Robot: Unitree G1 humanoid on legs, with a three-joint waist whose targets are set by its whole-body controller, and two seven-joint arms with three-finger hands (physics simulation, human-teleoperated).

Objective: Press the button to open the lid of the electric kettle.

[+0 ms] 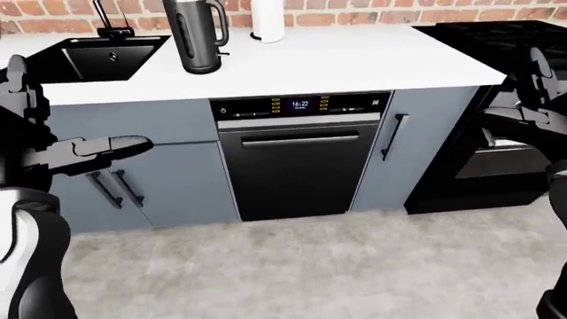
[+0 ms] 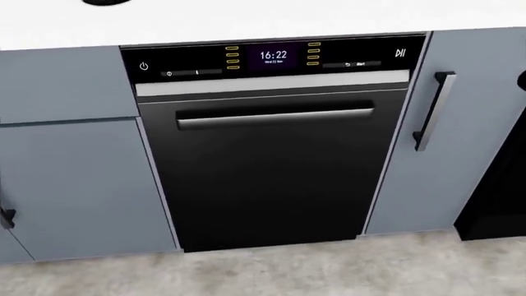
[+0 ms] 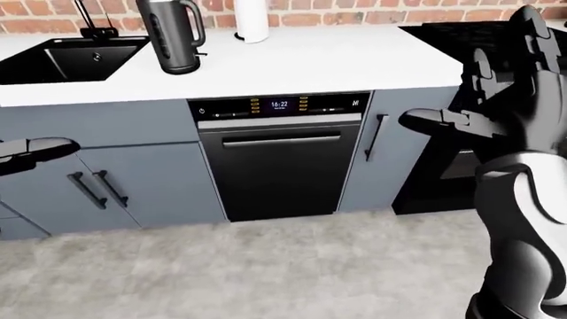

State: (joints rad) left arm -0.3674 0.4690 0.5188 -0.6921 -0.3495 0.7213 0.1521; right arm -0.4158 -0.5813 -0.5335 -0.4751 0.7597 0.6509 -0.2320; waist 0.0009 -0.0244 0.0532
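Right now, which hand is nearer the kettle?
Left. The left hand hangs below the kettle, off its left side; the right hand is far across the counter, right of the dishwasher.
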